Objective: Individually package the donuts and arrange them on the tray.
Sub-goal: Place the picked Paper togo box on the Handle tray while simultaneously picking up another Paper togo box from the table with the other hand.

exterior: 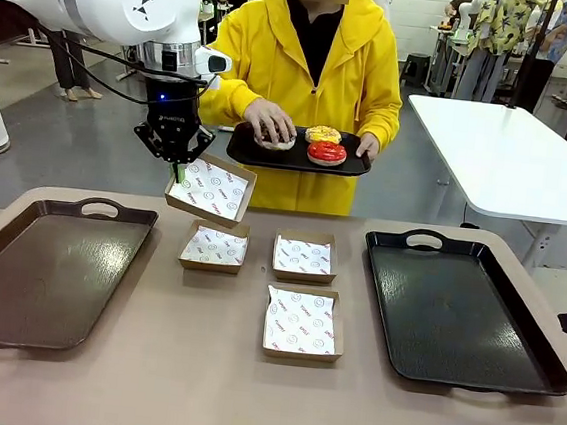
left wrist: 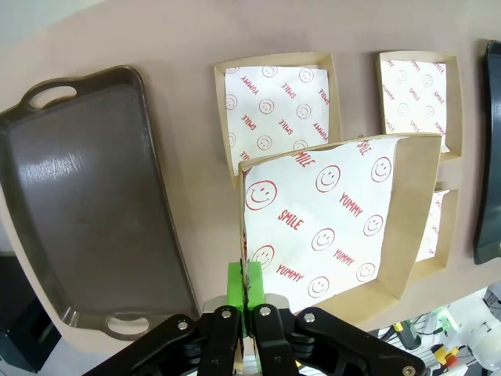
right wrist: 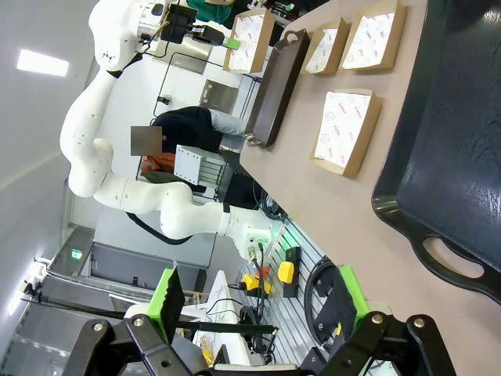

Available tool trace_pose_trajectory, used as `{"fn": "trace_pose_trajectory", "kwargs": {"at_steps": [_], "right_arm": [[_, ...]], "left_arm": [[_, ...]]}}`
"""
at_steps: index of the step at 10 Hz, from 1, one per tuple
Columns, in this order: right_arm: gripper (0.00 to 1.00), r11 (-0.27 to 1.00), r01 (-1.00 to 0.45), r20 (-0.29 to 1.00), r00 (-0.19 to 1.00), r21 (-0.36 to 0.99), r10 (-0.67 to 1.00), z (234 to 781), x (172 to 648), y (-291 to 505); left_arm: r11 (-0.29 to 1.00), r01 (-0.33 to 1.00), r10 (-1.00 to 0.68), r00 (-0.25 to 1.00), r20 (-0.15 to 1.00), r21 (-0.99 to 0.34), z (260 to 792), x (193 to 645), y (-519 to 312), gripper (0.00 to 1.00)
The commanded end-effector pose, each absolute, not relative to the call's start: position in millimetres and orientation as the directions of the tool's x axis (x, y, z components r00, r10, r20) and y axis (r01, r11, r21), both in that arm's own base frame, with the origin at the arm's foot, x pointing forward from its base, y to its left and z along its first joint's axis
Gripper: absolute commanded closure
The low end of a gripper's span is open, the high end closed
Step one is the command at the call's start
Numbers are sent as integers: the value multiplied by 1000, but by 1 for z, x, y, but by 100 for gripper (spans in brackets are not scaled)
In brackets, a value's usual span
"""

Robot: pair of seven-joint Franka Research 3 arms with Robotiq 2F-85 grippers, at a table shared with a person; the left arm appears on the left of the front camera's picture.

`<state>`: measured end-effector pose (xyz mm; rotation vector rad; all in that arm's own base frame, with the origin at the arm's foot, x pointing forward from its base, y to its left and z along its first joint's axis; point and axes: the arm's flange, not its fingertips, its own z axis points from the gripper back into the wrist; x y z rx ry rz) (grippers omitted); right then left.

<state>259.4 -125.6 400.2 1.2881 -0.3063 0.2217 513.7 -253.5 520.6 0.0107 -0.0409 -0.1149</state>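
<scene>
The left gripper (exterior: pixel 178 171) hangs in the upper left of the front view, above the table's far edge. Its jaws are fully closed on the rim of a paper-lined cardboard box (exterior: pixel 210 189), which it holds tilted in the air. In the left wrist view the green pads (left wrist: pixel 236 283) pinch the near wall of that box (left wrist: pixel 337 227) at the bottom centre of the frame.

Three more boxes lie flat on the table: two side by side in the middle (exterior: pixel 214 245) (exterior: pixel 304 256) and one nearer the camera (exterior: pixel 303 323). A brown tray (exterior: pixel 14 297) sits at the left of the picture and a black tray (exterior: pixel 510 365) at the right.

The donuts are at top centre, on a small dark serving tray (exterior: pixel 244 152) that a person in a yellow hoodie (exterior: pixel 268 60) holds beyond the table. The yellow donut (exterior: pixel 323 134) and the red donut (exterior: pixel 326 152) touch each other. A third donut (exterior: pixel 275 143) lies to their left under the person's hand (exterior: pixel 269 121). I cannot tell its glaze.

In the right wrist view the right gripper (right wrist: pixel 258 301) stands wide open at the bottom of the frame, with nothing between its pads (right wrist: pixel 168 291).
</scene>
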Motion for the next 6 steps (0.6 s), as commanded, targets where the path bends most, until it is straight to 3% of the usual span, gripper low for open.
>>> {"fn": "trace_pose_trajectory", "kwargs": {"at_steps": [1, 6], "right_arm": [[0, 253, -344, 358, 934, 904, -11, 400, 260, -126], [0, 253, -344, 358, 934, 904, -11, 400, 260, -126]], "left_arm": [[994, 111, -112, 993, 48, 19, 520, 508, -249, 100], [994, 111, -112, 993, 48, 19, 520, 508, -249, 100]]}}
